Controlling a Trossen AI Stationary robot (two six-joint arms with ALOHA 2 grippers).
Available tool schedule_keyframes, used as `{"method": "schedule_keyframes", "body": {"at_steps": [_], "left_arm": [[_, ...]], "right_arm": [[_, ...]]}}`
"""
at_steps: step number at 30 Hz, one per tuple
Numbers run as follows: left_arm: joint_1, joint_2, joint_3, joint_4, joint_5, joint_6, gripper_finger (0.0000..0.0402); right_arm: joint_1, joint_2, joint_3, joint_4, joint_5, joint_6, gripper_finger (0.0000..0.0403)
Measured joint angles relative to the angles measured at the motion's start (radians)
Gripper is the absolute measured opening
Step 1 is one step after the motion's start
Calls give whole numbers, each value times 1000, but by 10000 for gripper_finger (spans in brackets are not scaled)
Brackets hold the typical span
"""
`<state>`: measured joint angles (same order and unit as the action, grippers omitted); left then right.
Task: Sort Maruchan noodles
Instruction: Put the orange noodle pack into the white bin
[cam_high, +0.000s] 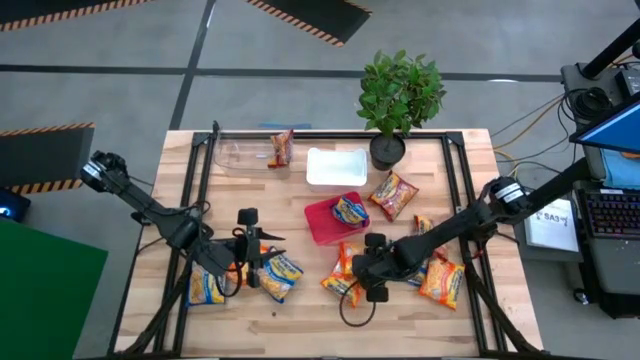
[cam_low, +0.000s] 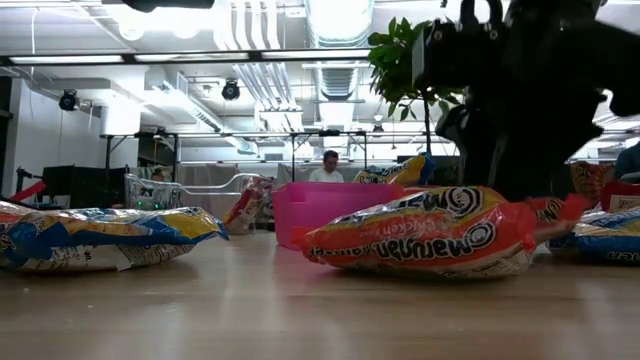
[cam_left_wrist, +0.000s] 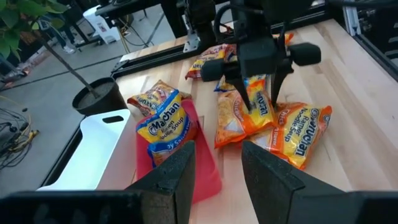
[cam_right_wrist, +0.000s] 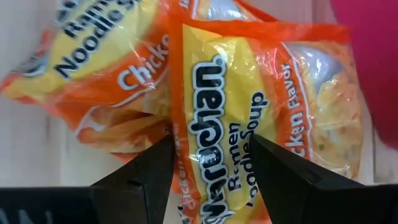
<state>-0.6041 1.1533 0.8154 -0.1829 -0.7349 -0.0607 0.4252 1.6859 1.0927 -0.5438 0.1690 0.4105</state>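
Right gripper (cam_high: 368, 283) over the orange chicken packet (cam_high: 343, 275) near the table's front edge, fingers apart astride it, not clamped. Next: descend, close, lift. Left gripper (cam_high: 262, 252) waits, fingers apart, empty.

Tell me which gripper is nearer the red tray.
Right. The right gripper hangs over the orange packets just below the red tray; the left gripper sits farther off to the tray's left, open and empty.
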Motion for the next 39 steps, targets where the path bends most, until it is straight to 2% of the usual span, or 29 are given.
{"method": "schedule_keyframes", "body": {"at_steps": [5,15,27,35,39], "left_arm": [[0,0,0,0,0,7,113],[0,0,0,5,0,7,113],[0,0,0,4,-3,2,113],[0,-6,2,4,-14,56,113],[0,-13,2,5,-15,99,113]], "right_arm": [[-2,28,0,-4,19,35,165],[-7,-2,-2,-9,16,34,18],[-13,-122,42,-102,9,55,9],[-63,-191,87,-103,-121,105,8],[-86,-214,114,-102,-151,117,8]]}}
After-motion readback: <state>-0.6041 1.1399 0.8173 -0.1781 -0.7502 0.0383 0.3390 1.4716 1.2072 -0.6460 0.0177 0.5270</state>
